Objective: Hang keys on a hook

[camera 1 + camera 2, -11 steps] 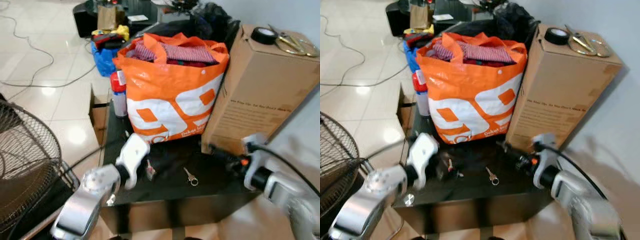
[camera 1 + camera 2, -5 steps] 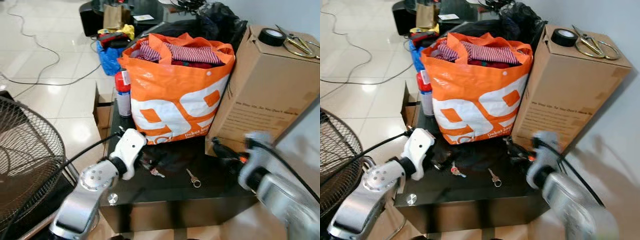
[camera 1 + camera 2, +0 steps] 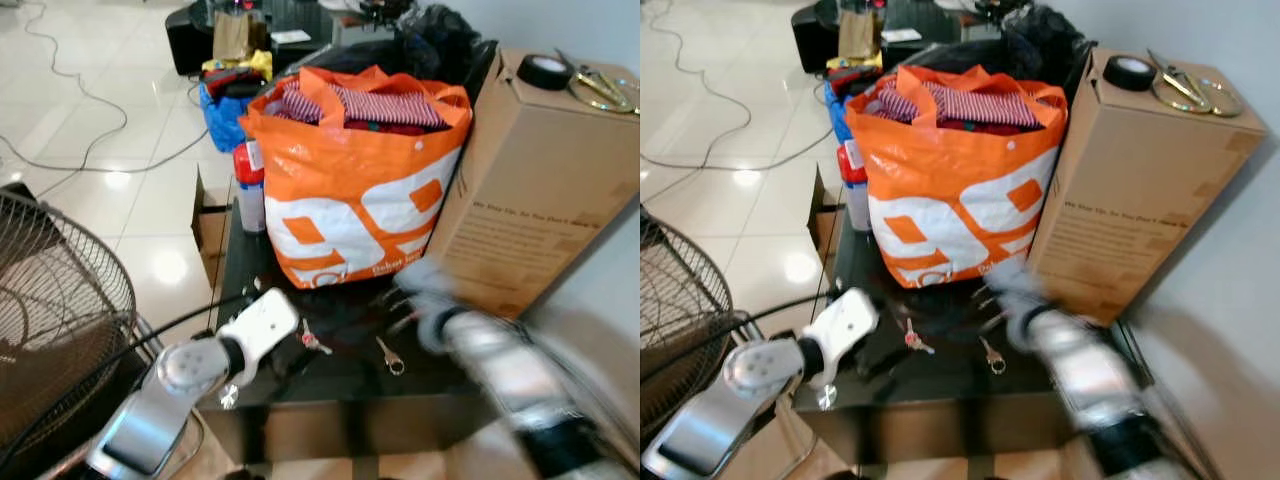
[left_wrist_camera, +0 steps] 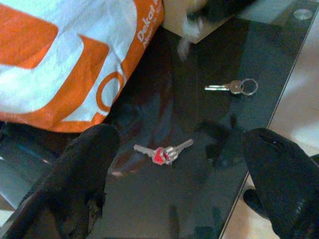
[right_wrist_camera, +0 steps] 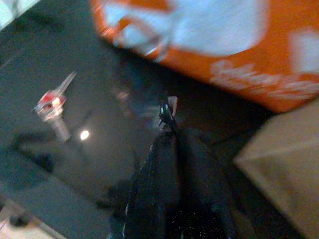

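Observation:
A bunch of keys with a red tag (image 3: pixel 312 340) lies flat on the black glass table (image 3: pixel 330 395), in front of the orange bag. A single key on a ring (image 3: pixel 388 355) lies a little to its right. My left gripper (image 4: pixel 179 137) is open, its fingers (image 4: pixel 84 174) spread wide on either side of the red-tagged keys (image 4: pixel 162 152) without touching them. It hovers near the table's front left corner. My right gripper (image 5: pixel 168 112) is blurred with motion, fingers pressed together. It is low over the glass between the bag and the single key.
A full orange shopping bag (image 3: pixel 350 200) stands at the back of the table. A tall cardboard box (image 3: pixel 530 190) to its right carries a tape roll (image 3: pixel 547 70) and scissors. A spray can (image 3: pixel 245 185) stands left of the bag. A fan grille (image 3: pixel 50 320) is at my left; cables cross the floor.
My right arm has swung quickly left from the box toward the keys and is now blurred. My left gripper has drawn back slightly toward the table's front edge. Both keys lie where they were.

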{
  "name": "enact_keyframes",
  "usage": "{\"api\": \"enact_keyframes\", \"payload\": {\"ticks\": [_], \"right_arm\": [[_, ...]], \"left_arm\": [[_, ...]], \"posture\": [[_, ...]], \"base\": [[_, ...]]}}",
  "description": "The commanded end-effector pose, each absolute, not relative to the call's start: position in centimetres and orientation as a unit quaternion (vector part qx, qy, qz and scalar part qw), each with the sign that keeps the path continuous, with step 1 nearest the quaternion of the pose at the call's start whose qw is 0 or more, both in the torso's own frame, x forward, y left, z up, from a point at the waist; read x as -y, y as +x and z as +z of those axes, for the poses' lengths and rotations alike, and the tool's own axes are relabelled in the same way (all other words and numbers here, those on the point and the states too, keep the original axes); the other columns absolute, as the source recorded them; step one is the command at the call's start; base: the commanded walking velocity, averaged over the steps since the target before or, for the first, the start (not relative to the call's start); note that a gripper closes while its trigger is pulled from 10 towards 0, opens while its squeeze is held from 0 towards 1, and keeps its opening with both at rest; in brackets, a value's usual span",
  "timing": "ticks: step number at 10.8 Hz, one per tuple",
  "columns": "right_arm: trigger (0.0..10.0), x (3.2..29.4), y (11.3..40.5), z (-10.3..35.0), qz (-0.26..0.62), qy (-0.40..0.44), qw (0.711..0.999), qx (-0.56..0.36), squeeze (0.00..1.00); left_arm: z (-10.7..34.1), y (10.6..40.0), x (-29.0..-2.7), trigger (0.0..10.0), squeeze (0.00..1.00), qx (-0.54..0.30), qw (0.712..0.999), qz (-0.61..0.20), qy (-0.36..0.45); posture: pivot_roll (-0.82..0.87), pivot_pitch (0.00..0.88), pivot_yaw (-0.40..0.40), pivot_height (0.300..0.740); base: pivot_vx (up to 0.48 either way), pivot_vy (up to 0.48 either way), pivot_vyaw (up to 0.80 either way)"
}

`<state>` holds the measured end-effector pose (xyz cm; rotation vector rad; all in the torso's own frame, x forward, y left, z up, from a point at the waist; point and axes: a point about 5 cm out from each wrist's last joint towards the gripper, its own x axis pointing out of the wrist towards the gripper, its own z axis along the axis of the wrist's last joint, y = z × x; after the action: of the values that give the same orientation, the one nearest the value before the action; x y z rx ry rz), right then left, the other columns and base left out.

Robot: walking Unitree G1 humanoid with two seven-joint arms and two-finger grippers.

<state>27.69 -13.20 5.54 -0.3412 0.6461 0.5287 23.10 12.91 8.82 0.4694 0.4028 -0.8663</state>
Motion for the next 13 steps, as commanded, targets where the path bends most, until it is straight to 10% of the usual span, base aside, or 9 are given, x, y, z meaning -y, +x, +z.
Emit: {"api": "enact_keyframes", "payload": {"ticks": [1,6,7,8,9,10,13], "right_arm": [[0.0,12.9,27.8,4.3,0.271,-0.181,0.890,-0.320,0.00],[0.0,10.9,25.5,-2.0,0.344,-0.274,0.821,-0.364,0.00],[10.0,10.5,25.7,-2.2,0.343,-0.274,0.824,-0.357,0.00],[10.0,10.3,25.9,-2.2,0.340,-0.268,0.829,-0.354,0.00],[10.0,10.3,25.9,-2.4,0.345,-0.272,0.825,-0.355,0.17],[10.0,10.2,25.8,-2.6,0.349,-0.271,0.825,-0.352,1.00],[10.0,10.5,26.0,-2.4,0.370,-0.274,0.819,-0.343,1.00]], "left_arm": [[8.7,22.5,-12.8,10.0,0.00,-0.201,0.853,-0.424,0.229],[8.1,20.4,-14.0,10.0,0.00,-0.240,0.841,-0.428,0.226],[8.0,20.2,-14.0,10.0,0.00,-0.244,0.841,-0.428,0.223],[7.9,20.0,-14.0,10.0,0.00,-0.247,0.840,-0.428,0.221],[7.8,19.9,-13.9,10.0,0.00,-0.253,0.840,-0.428,0.219],[7.6,19.6,-13.8,10.0,0.00,-0.261,0.838,-0.430,0.213],[7.2,19.4,-13.5,10.0,0.00,-0.267,0.837,-0.431,0.206]], "posture": [[-0.14,0.000,-0.043,0.740],[-0.11,0.000,-0.081,0.740],[-0.11,0.000,-0.087,0.740],[-0.11,0.000,-0.090,0.740],[-0.11,0.000,-0.095,0.740],[-0.12,0.000,-0.103,0.740],[-0.13,0.000,-0.108,0.740]], "base": [[0.000,0.000,0.00],[0.000,0.000,0.00],[0.000,0.000,0.00],[0.000,0.000,0.00],[0.000,0.000,0.00],[0.000,0.000,0.00],[0.000,0.000,0.00]]}}
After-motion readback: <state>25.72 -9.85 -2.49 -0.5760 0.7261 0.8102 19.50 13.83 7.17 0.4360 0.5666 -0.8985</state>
